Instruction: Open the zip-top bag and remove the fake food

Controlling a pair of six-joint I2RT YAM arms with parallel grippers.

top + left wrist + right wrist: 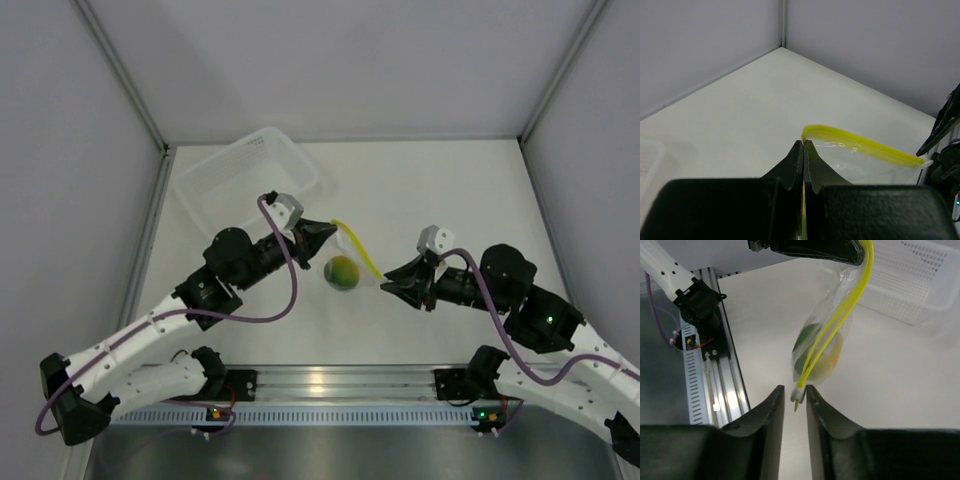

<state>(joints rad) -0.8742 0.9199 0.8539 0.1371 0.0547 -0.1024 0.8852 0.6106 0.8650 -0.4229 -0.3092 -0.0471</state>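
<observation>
Above white table (pixel 450 200), left claw (pixel 333 229) clamps zip-top bag (pixel 826 327); right claw (pixel 794 392) parted around its end.

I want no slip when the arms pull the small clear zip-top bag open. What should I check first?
1. Left gripper shut on a corner of the clear crinkly zip-top bag: ok.
2. Right gripper clamped on the opposite corner: not ok, jaws apart around it.
3. Thin yellow zip strip parted: cannot tell.
4. Small yellow-green fake fruit inside bag: ok.
</observation>
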